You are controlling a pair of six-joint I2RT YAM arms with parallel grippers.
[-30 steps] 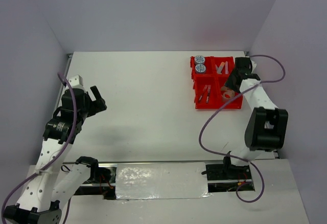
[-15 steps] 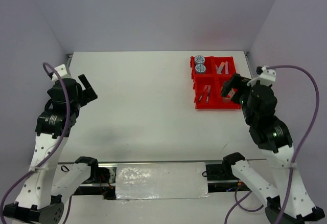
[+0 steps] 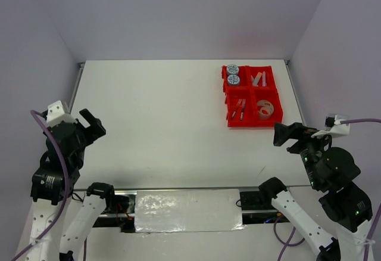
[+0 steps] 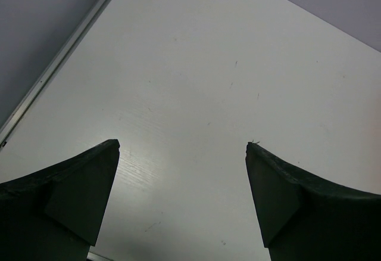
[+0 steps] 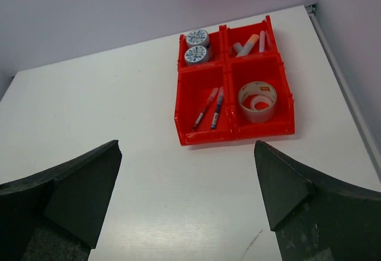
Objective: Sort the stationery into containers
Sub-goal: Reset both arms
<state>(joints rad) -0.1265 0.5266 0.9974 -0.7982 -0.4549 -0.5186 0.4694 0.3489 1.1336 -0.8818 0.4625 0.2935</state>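
Observation:
The red tray (image 3: pixel 253 124) stands at the table's back right, with four compartments. The far left one holds two blue-patterned tape rolls (image 3: pixel 233 74), the far right one short sticks (image 3: pixel 258 79), the near left one two pens (image 3: pixel 239 109), the near right one clear tape rings (image 3: pixel 266 109). The right wrist view shows the tray (image 5: pixel 235 134), rolls (image 5: pixel 196 46), sticks (image 5: pixel 250 42), pens (image 5: pixel 211 109) and rings (image 5: pixel 257 100). My right gripper (image 3: pixel 280 134) (image 5: pixel 186 145) is open and empty, raised and nearer than the tray. My left gripper (image 3: pixel 94 123) (image 4: pixel 182 146) is open and empty at the far left.
The white table (image 3: pixel 166 112) has a raised edge along its left side (image 4: pixel 53 73) and right side (image 5: pixel 345 88). Grey walls enclose it at the back and sides. A purple cable (image 3: pixel 357 121) trails from the right wrist.
Both arms have pulled back toward the near edge and risen. My right gripper has left the tray's near right compartment, and the tape rings now show there.

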